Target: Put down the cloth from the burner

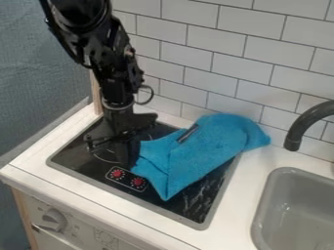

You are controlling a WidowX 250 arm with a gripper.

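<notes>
gripper (127,149): over stovetop's left half, at cloth's left side; clenched or released, can't tell
cloth (202,151): bunched, slanting from stovetop (201,197) middle over its right edge near rear right corner, far end on counter (240,195)
step: likely shift cloth off stovetop
how: confirm hold, lift low, carry right, lower folds before release
watch: keep short of sink (297,210) rim; dragging may snag stovetop edge
</notes>
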